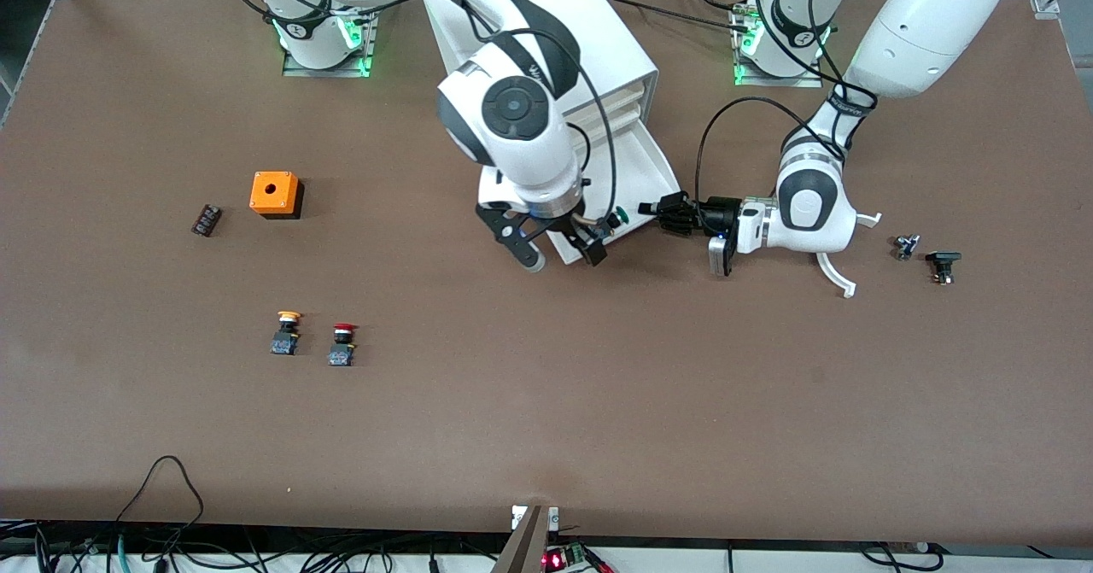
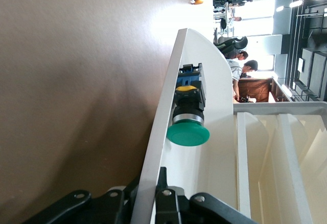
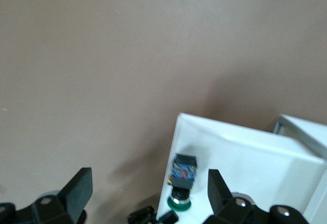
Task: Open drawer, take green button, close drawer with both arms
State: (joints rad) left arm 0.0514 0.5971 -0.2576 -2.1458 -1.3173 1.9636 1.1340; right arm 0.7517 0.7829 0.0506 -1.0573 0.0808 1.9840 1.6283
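The drawer (image 1: 645, 167) is pulled out of the white cabinet (image 1: 615, 52) toward the front camera. The green-capped button (image 1: 621, 214) lies in it on its side, near the front wall. My left gripper (image 1: 666, 213) is shut on the drawer's rim at the corner toward the left arm's end. In the left wrist view the white wall (image 2: 163, 132) runs between its fingers (image 2: 162, 183), and the button (image 2: 188, 134) lies just inside. My right gripper (image 1: 559, 253) is open and empty over the drawer's front. In the right wrist view one of its fingers is over the table and the other over the drawer, with the button (image 3: 183, 178) between them.
An orange box (image 1: 275, 194) and a small black block (image 1: 206, 219) sit toward the right arm's end. A yellow-capped button (image 1: 288, 332) and a red-capped button (image 1: 342, 344) lie nearer the front camera. Two small dark parts (image 1: 907, 247) (image 1: 943, 264) lie toward the left arm's end.
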